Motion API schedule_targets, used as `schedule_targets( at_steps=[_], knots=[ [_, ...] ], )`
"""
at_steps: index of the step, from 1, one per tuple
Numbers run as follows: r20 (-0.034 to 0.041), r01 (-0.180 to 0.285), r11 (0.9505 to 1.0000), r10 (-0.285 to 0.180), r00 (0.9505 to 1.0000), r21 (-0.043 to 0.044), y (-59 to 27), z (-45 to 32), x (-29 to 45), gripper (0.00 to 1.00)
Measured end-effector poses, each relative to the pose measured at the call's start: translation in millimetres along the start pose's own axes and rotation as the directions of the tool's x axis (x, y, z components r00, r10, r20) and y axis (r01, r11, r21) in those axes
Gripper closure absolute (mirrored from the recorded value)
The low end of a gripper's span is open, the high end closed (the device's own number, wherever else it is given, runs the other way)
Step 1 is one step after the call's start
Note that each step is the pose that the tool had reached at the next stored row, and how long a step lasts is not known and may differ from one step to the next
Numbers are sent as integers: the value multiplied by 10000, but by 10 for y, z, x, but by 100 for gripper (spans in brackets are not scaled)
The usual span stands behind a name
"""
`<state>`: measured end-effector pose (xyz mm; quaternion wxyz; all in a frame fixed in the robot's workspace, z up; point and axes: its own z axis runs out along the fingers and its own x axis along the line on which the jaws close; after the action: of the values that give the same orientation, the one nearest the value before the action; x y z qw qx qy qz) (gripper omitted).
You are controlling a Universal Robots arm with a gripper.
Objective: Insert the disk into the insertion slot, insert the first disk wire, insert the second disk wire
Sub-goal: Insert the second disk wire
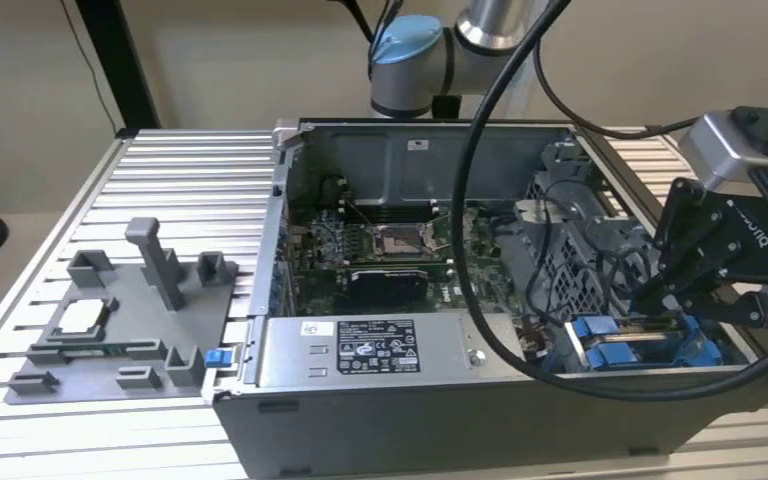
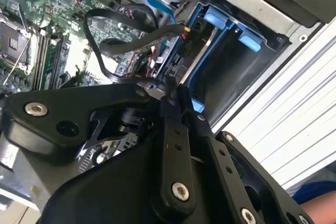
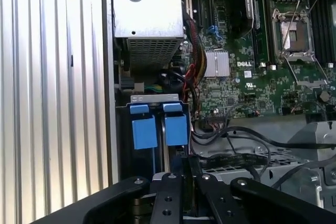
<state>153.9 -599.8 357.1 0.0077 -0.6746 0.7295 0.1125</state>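
Note:
The disk sits inside the insertion slot [image 1: 671,352] at the case's front corner on the exterior view's right. Its blue carrier tabs [image 3: 145,132] [image 1: 600,343] stick out, and the drive body is mostly hidden. The slot's grey rim [image 3: 155,98] and blue rails [image 2: 219,18] frame it. My gripper [image 1: 647,306] hangs just above the tabs, with its fingers pressed together [image 3: 187,160] [image 2: 171,86]. A flat black disk wire [image 3: 231,159] [image 2: 107,51] runs up to the fingertips and appears pinched there. More wires [image 2: 181,29] crowd the disk's edge.
The grey labelled power-supply box [image 1: 357,350] lies along the case front, and the motherboard [image 1: 384,250] lies behind it. A grey fixture block [image 1: 117,320] stands on the ribbed table at the exterior view's left. A thick black cable [image 1: 471,200] arcs over the case.

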Motion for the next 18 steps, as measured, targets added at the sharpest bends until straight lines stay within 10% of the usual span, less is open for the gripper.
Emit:
schedule_targets(
  at_steps=[18],
  knots=[
    [50, 6, 10000, -6, 10000, 9, -105, 65, 1, 100]
  ],
)
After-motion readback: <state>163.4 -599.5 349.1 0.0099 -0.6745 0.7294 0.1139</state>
